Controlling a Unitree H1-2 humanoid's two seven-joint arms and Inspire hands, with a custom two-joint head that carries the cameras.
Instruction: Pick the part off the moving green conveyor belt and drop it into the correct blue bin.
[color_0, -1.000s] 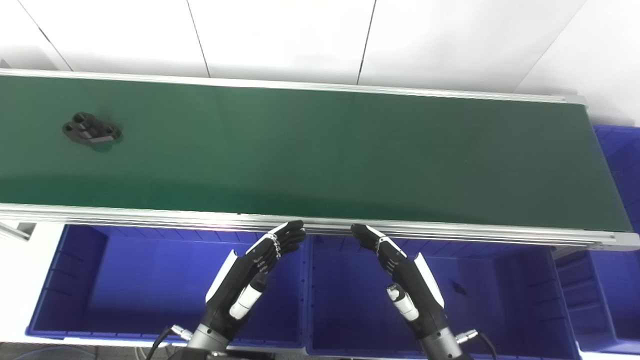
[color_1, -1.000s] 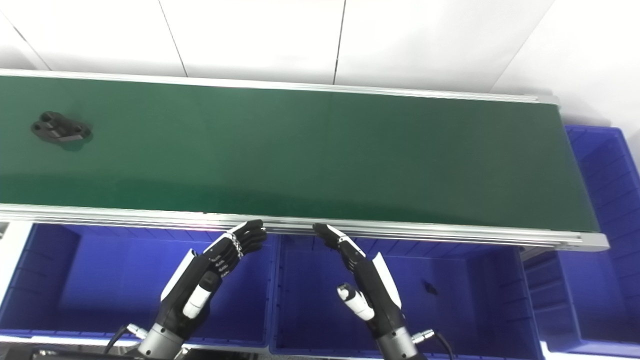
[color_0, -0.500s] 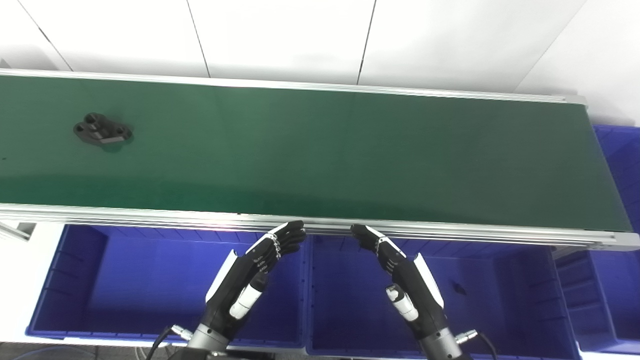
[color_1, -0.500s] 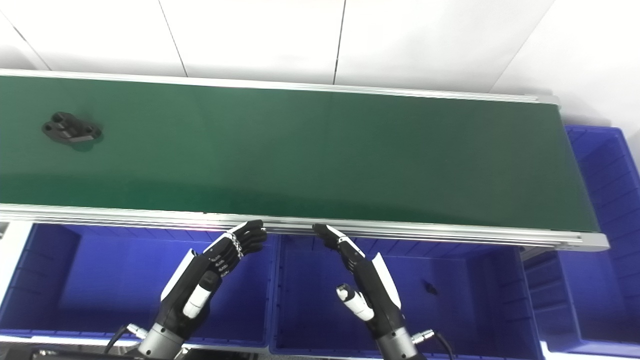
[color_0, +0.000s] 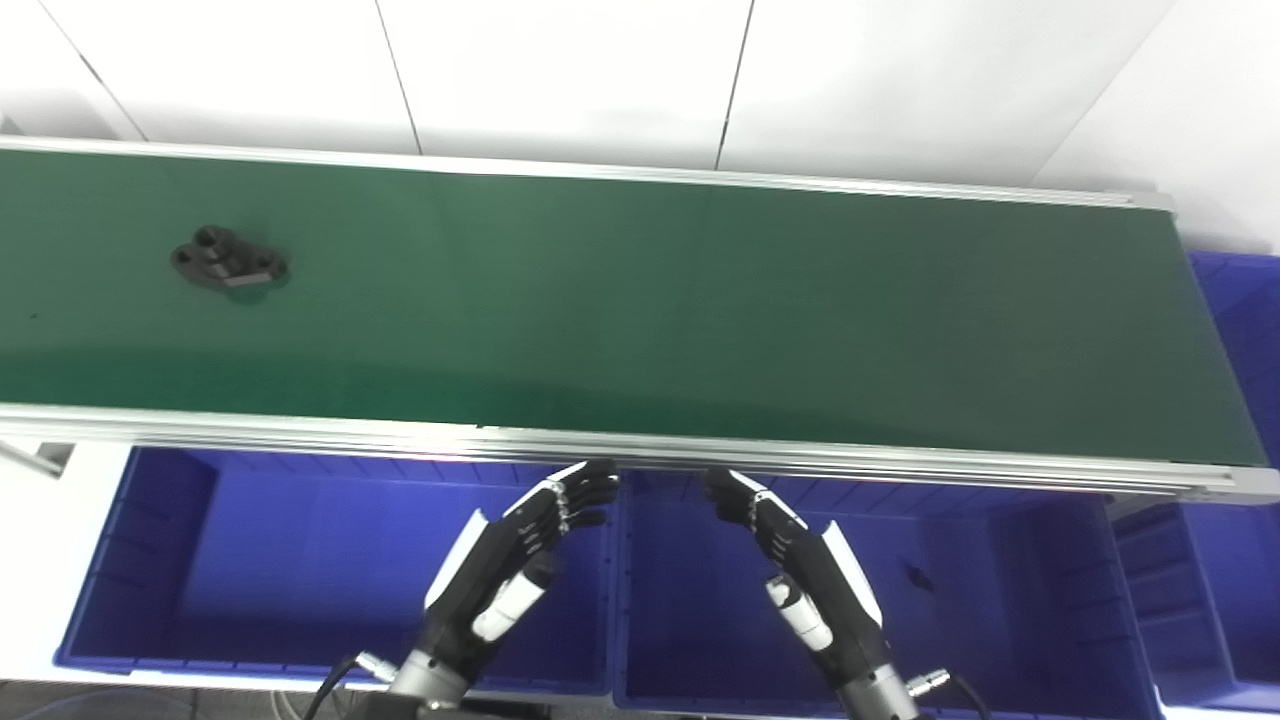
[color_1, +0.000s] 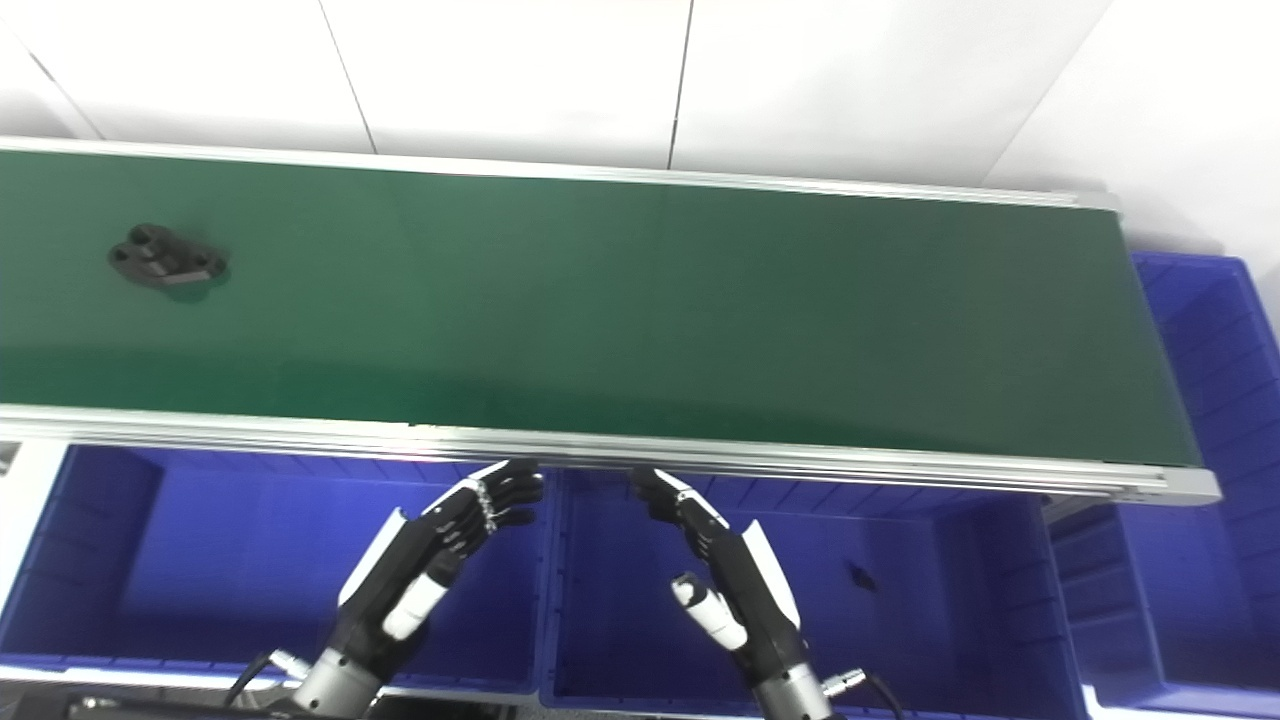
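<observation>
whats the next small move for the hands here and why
Probably raise the left hand over the near rail and out toward the black part, ready to meet it. The part lies far to the left on the green belt, while both open hands, left and right hand, hover empty above the blue bins below the rail. The left hand is nearer.

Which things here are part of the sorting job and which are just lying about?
Job: flat black part with holes; green conveyor belt; blue plastic bins; left hand; right hand, both open.

Lying about: small dark piece in the middle bin; white wall panels.
</observation>
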